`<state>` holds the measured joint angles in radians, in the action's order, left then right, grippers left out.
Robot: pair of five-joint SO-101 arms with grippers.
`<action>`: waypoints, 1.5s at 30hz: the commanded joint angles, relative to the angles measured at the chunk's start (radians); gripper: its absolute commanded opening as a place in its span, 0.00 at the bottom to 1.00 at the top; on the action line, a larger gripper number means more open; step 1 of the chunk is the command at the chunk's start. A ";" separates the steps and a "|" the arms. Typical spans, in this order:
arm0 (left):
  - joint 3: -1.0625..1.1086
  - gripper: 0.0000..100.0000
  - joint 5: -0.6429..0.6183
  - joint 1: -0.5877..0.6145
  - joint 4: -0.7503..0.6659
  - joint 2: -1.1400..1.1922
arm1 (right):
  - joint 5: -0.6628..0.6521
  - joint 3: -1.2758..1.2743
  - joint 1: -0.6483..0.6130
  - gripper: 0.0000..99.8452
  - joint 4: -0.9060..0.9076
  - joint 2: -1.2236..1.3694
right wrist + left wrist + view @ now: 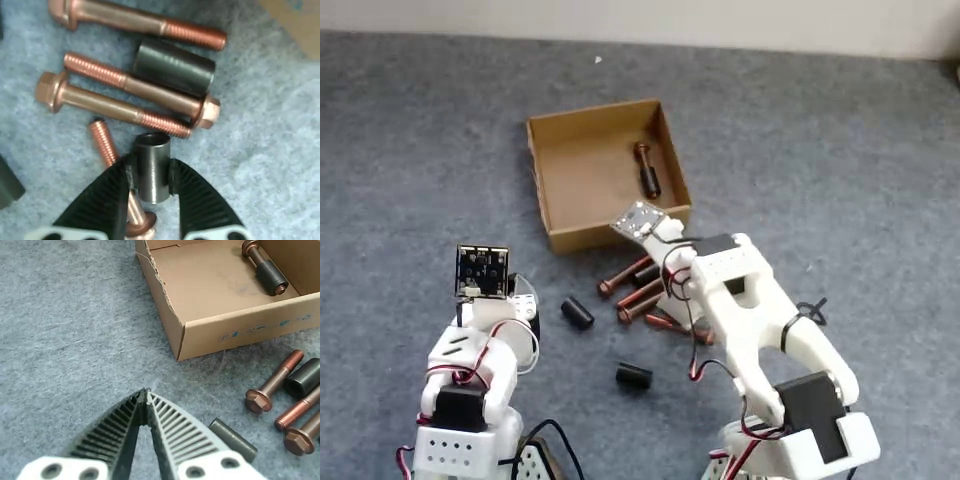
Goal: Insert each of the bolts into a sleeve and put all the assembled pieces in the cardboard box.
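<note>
Right pincer [150,172] clamped on black sleeve [152,150], copper bolt [102,137] lying just beside it. Lift straight up so the bolt isn't dragged. Left pincer [146,395] fully closed, empty.

- The left arm [470,385] is made of white plastic shells with black motor blocks between them. Red, black and white wires loop past its joints.
- Its base [450,445] carries a row of small round holes.
- The right arm [760,320] has the same white segments and black motors, with thin red and black cables.
- The left gripper [146,392] has dark, ribbed, wedge-shaped fingers [175,435] on white mounts with screw holes.
- The right gripper [150,170] has black ribbed fingers on white mounts.
</note>
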<state>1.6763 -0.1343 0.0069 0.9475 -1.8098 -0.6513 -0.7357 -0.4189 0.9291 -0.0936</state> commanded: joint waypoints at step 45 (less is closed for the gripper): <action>-0.725 0.16 0.681 -0.483 0.270 0.780 | 0.664 -0.430 0.765 0.01 -0.306 -0.730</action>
<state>1.0902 0.4826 -0.4242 1.2190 -1.2620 0.0008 -1.1761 0.3268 0.6559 -0.7963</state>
